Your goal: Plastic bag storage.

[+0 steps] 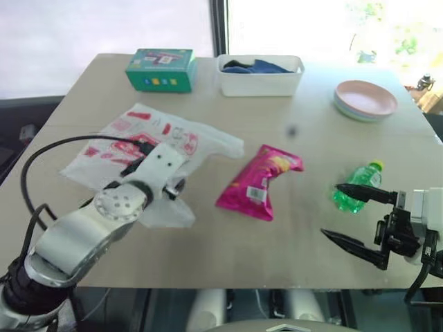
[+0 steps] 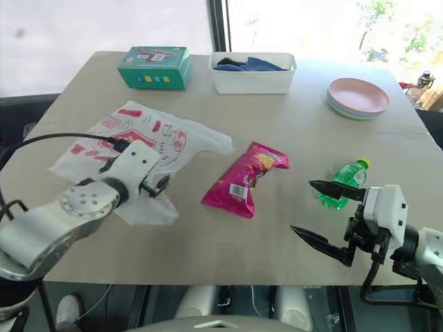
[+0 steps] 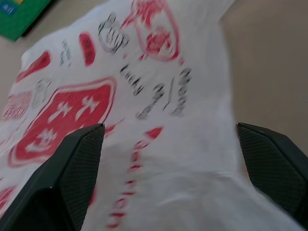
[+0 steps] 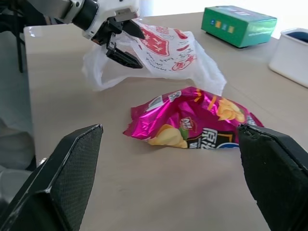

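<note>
The plastic bag [image 1: 149,135], thin white with red print, lies spread flat on the left part of the table. My left gripper [image 4: 141,52] hangs over the bag's near end, pointing forward and slightly down. It is open, and in the left wrist view the printed bag [image 3: 159,96] lies under and between its two fingers [image 3: 72,168]; I cannot tell whether they touch it. My right gripper [image 1: 332,211] is open and holds nothing, at the right near the table's front edge, pointing left toward the middle.
A pink snack packet [image 1: 257,181] lies mid-table, right of the bag. A green bottle [image 1: 358,185] lies just behind my right gripper. At the back stand a green box [image 1: 160,70], a white bin [image 1: 277,86] holding blue cloth, and stacked pink plates [image 1: 365,99].
</note>
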Controlling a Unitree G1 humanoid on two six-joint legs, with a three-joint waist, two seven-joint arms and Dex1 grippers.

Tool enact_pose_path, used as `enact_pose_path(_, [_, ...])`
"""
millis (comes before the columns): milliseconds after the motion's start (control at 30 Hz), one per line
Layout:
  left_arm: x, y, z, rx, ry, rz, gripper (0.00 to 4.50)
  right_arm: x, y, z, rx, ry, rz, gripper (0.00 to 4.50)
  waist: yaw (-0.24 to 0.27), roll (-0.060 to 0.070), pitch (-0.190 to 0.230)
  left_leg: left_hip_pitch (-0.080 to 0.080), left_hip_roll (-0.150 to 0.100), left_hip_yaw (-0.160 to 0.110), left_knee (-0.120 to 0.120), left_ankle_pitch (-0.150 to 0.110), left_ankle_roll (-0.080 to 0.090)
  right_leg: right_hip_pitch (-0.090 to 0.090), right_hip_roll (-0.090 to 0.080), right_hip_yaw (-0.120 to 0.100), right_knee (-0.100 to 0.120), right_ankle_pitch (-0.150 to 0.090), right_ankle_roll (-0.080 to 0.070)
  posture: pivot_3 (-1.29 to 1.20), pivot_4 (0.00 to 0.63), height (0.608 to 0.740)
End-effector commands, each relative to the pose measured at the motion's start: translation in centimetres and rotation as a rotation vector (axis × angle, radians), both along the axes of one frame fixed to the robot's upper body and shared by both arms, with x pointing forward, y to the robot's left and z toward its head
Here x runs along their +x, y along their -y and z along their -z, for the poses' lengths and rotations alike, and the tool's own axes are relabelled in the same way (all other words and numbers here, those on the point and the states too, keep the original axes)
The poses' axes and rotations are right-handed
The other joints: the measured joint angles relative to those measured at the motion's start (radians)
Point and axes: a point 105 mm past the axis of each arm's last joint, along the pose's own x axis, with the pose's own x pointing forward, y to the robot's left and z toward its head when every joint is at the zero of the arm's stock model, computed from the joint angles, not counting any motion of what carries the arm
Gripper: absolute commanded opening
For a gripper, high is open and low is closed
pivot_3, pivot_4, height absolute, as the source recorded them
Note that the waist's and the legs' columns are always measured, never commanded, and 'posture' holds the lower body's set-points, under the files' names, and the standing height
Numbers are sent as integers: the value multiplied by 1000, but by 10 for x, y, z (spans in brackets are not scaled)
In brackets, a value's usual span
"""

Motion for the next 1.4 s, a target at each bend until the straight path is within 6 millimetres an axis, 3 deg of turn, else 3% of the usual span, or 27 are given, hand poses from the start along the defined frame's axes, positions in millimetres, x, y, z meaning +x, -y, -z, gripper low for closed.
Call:
enact_pose_path(33, [-1, 4, -8, 141, 108, 69, 4459, -5, 0, -2, 5, 32, -26, 4500, 5, 0, 0, 0, 0, 0, 0, 0, 0, 0, -1, 0, 0, 0, 0, 0, 150, 740])
enact_pose_path(167, [2, -2, 6, 227, 126, 60, 4459, -8, 2, 3, 0, 32, -22, 4500, 14, 0, 0, 0, -1, 0, -2, 0, 0, -1, -3, 0, -1, -2, -4, 0, 150, 740])
enact_pose_path(233, [8, -6, 12, 221, 130, 29, 3950, -9, 2, 4, 2, 34, -17, 4500, 17, 1, 0, 0, -1, 0, -3, 0, 0, -1, -4, 0, -1, -2, -4, 0, 150, 740])
enact_pose_path(300, [16, -11, 12, 211, 156, 2, 3266, -10, 3, 5, 2, 36, -14, 4500, 18, 1, 0, 1, -1, 0, -4, 0, 0, -2, -4, 0, -1, -2, -4, 0, 150, 740])
enact_pose_path(367, [23, -15, 5, 176, 195, -25, 2130, -10, 2, 6, -2, 43, -10, 4500, 18, 1, 0, 1, 0, 0, -5, 0, 0, -2, -4, -1, -1, -2, -5, 0, 150, 740])
enact_pose_path(400, [26, -17, 2, 152, 213, -39, 1814, -9, 1, 6, -1, 47, -7, 4500, 18, 1, 0, 1, 0, 0, -5, 0, 0, -2, -5, -1, -1, -2, -5, 0, 150, 740])
enact_pose_path(433, [30, -18, -6, 85, 250, -51, 1230, -7, -2, 6, 11, 42, -4, 4500, 18, 1, 0, 1, 0, 0, -5, 0, 0, -2, -5, -1, -2, -2, -5, 0, 150, 740])
enact_pose_path(533, [39, -19, -26, -119, 339, -73, 58, -1, -10, 6, 12, 54, -2, 4500, 17, 1, 0, 0, -1, 0, -6, 0, 0, -2, -6, -2, -2, -2, -5, 0, 150, 740])
enact_pose_path(667, [56, -1, -62, -465, 413, 13, 58, 19, -34, 3, 67, -42, 10, 4500, 17, 1, 0, 0, -1, 0, -5, 0, -1, -2, -7, -4, -2, -2, -5, 0, 150, 740])
enact_pose_path(733, [61, 7, -70, -599, 392, 50, 58, 27, -43, 2, 118, -134, 9, 4500, 17, 0, 1, 0, -2, 0, -5, 0, 0, -1, -7, -4, -1, -1, -3, 0, 150, 740])
enact_pose_path(833, [61, 20, -85, -719, 370, 128, 58, 41, -55, 3, 137, -221, 44, 4500, 15, 0, 1, -1, -2, -1, -3, 2, 4, -1, -7, -6, -1, 0, -1, 0, 150, 740])
enact_pose_path(967, [52, 35, -94, -751, 352, 220, 58, 66, -62, 9, 178, -383, 169, 4500, 10, 0, 1, -2, -3, -1, -3, 3, 5, -1, -6, -6, -1, 0, -1, 0, 150, 740])
enact_pose_path(1200, [43, 51, -77, -773, 235, 276, 58, 78, -76, 3, 213, -516, 204, 4500, -2, -2, 2, -4, -5, -2, -2, 3, 5, -1, -6, -8, -1, 0, 0, 0, 150, 740])
enact_pose_path(1267, [38, 48, -60, -752, 177, 252, 58, 80, -71, 3, 191, -543, 237, 4500, -7, -2, 2, -4, -5, -2, -2, 3, 5, -1, -5, -8, 0, 0, 0, 0, 150, 740])
enact_pose_path(1400, [32, 46, -47, -786, 133, 259, 58, 68, -62, -8, 167, -542, 212, 4500, -7, -2, 2, -4, -4, -2, -2, 3, 5, -2, -4, -8, 0, 0, 0, 0, 150, 740])
